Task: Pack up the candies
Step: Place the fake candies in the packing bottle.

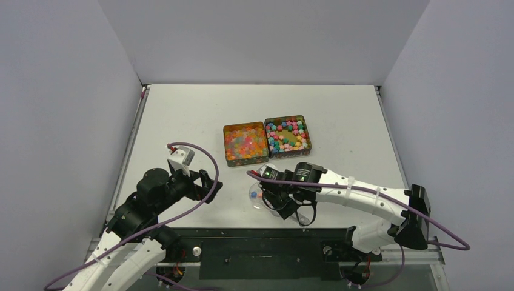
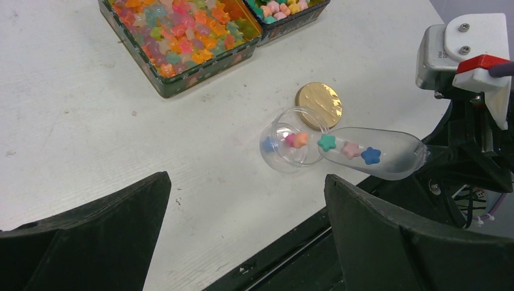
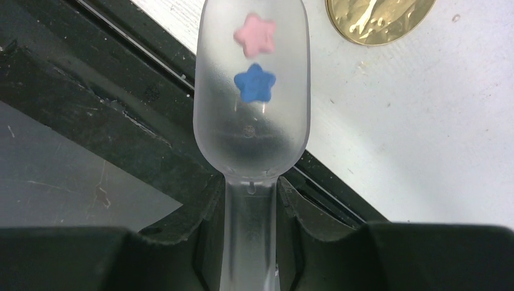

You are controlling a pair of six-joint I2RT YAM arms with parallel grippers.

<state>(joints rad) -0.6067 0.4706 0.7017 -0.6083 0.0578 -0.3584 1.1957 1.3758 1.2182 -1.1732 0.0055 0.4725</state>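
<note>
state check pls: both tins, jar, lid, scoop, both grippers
left tin: open, full of translucent candies
right tin: open, holds opaque candies
jar: open, three candies inside
gold lid: off, flat on the table beside the jar
scoop: tip at the jar mouth, three candies on it
right gripper: shut on the scoop handle
left gripper: open, empty

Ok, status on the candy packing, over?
Left gripper open, empty. Right gripper shut on scoop, tip at jar rim. Three candies in scoop, a few in jar. Lid beside jar, not in the way.
</note>
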